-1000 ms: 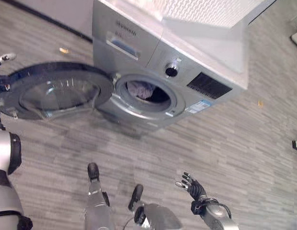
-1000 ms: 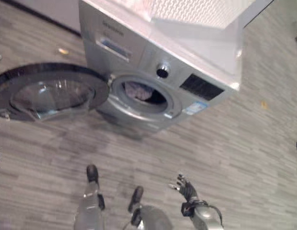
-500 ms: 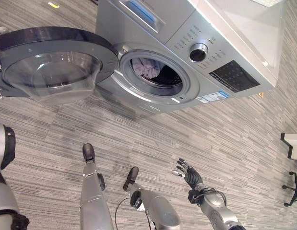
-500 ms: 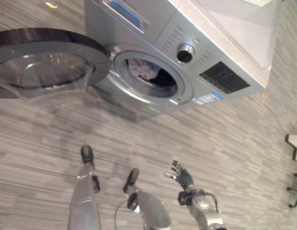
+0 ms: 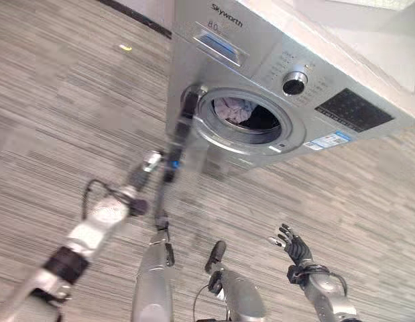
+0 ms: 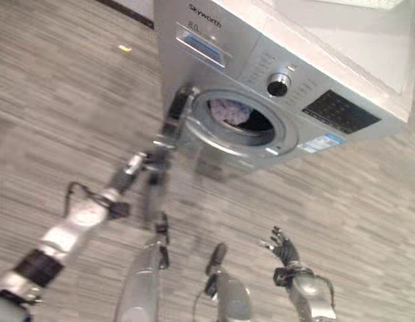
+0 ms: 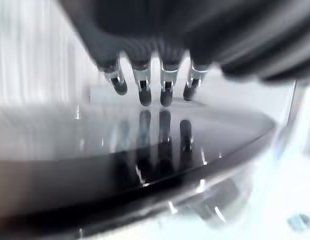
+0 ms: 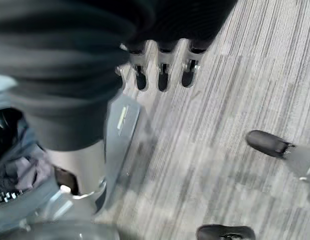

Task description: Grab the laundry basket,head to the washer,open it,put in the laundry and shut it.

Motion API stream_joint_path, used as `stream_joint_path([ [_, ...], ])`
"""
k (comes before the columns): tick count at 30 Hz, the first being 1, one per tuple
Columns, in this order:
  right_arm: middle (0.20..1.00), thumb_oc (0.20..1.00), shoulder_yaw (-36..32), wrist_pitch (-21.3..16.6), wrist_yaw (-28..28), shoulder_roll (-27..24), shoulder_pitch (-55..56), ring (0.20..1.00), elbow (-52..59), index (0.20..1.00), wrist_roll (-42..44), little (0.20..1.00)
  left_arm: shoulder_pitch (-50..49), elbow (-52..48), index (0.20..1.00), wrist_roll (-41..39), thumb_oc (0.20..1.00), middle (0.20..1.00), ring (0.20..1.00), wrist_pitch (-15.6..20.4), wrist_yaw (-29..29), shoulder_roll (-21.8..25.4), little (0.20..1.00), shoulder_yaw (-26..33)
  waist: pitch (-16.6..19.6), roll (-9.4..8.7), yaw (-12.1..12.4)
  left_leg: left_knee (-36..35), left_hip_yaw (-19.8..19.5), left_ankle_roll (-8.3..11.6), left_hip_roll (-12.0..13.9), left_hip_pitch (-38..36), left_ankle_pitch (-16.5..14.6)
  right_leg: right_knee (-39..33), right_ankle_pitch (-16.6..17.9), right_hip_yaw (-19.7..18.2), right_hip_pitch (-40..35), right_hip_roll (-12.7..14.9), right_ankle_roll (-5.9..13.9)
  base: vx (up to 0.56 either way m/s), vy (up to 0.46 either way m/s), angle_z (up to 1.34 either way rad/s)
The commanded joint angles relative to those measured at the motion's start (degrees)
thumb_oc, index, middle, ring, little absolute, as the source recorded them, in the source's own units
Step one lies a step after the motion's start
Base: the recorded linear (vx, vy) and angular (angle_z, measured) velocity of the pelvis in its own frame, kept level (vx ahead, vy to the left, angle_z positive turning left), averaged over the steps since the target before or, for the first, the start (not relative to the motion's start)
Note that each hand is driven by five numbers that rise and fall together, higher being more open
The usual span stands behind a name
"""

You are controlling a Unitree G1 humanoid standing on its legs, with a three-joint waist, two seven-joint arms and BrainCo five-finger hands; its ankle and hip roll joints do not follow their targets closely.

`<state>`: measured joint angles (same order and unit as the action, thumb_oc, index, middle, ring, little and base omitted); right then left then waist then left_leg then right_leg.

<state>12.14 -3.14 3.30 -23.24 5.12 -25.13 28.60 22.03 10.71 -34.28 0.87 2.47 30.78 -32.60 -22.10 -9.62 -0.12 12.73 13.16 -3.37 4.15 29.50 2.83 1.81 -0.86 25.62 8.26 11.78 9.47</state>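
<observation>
On the grey wood-grain plank floor nearest the robot, the right hand hung low at the right, palm down and inward, its dark-tipped fingers spread and relaxed with nothing in them, well apart from the machine. Further in, the left arm reached forward from the lower left, and the left hand lay against the outer face of the round door of dark glass with a black rim, which stood edge-on in the head views, swung roughly halfway between open and shut beside the drum mouth. In the left wrist view, the straight fingers of that hand rested tip-down in a row on the glossy dark glass, their reflections showing just beneath; they were extended and pressing, not curled round anything. Beyond the door stood the silver front-loading washing machine, its chrome-ringed round opening uncovered. Inside the drum lay the pale pink and white laundry, bunched toward the left of the opening against the dark interior. Above and right of the opening sat a black-and-silver round dial, with a dark rectangular display panel further right and a detergent drawer with a blue strip at upper left. A small yellow scrap lay on the floor far to the left of the washer.
</observation>
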Motion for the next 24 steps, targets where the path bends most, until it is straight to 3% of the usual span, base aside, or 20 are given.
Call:
stream_joint_path([
  [1,1.000,1.000,0.11,-0.17,1.27,-0.02,0.90,1.000,1.06,1.000,-2.49,1.000,7.38,8.62,1.000,-3.76,1.000,1.000,1.000,1.79,-5.11,-6.51,1.000,-4.15,3.44,-2.03,-3.54,-2.16,-1.27,3.43,3.68,-6.30,-6.74,4.02,0.88,0.12,1.10,1.03,-0.15,-0.01,-0.071,-0.14],
  [7,1.000,1.000,0.67,-1.66,3.33,2.38,0.46,1.000,-1.58,1.000,-3.65,1.000,15.51,13.06,1.000,-4.51,1.000,1.000,1.000,5.62,1.70,-21.50,1.000,-5.50,6.89,-2.46,-6.01,-4.86,-0.10,4.19,4.84,-11.19,-5.38,3.68,-2.11,-0.81,-1.69,0.11,-1.52,0.01,-0.097,-0.22],
  [10,1.000,1.000,0.55,-2.14,3.93,2.93,0.83,1.000,-3.10,1.000,-3.89,1.000,17.07,11.17,1.000,-4.05,1.000,1.000,1.000,7.95,4.31,-23.60,1.000,-5.01,8.13,-2.22,-6.74,-6.45,0.61,4.47,5.29,-13.49,-4.55,3.59,-2.75,-1.45,-2.65,-0.35,-1.84,0.01,-0.095,-0.18],
  [15,1.000,1.000,-0.39,-2.18,3.99,5.34,2.01,1.000,-5.82,1.000,-4.50,1.000,9.30,4.39,1.000,-3.51,1.000,1.000,1.000,8.79,3.06,-17.88,1.000,-1.73,9.45,-0.73,-5.73,-8.14,1.95,4.81,5.95,-16.61,-3.52,2.75,-3.49,-2.40,-4.54,-1.05,-2.17,0.02,-0.071,-0.26],
  [16,1.000,1.000,-1.08,-2.61,2.93,7.03,3.06,1.000,-8.81,1.000,-4.65,1.000,-2.05,1.89,1.000,-3.34,1.000,1.000,1.000,9.11,0.22,-12.93,1.000,3.48,10.22,0.72,-3.94,-9.61,2.08,5.23,6.02,-18.92,-2.57,2.25,-4.13,-2.76,-6.31,-1.53,-2.53,0.03,-0.113,-0.19],
  [21,1.000,1.000,-3.40,-2.82,1.30,9.17,2.78,1.000,-15.36,1.000,-3.40,1.000,-17.05,4.43,1.000,-1.07,1.000,1.000,1.000,8.20,-3.51,-7.53,1.000,12.55,12.38,3.94,-1.68,-12.03,1.29,5.95,5.93,-21.59,-0.62,1.10,-5.16,-2.22,-9.40,-2.39,-3.04,0.05,-0.052,0.08],
  [24,1.000,1.000,-4.76,-3.04,-0.18,8.15,2.76,1.000,-17.02,1.000,-3.92,1.000,-24.73,3.34,1.000,4.31,1.000,1.000,1.000,8.88,-7.85,-0.73,1.000,15.26,13.34,5.84,-0.70,-13.35,0.84,6.24,5.70,-23.34,-0.07,0.28,-5.33,-1.55,-11.11,-2.77,-3.02,0.07,0.014,0.20],
])
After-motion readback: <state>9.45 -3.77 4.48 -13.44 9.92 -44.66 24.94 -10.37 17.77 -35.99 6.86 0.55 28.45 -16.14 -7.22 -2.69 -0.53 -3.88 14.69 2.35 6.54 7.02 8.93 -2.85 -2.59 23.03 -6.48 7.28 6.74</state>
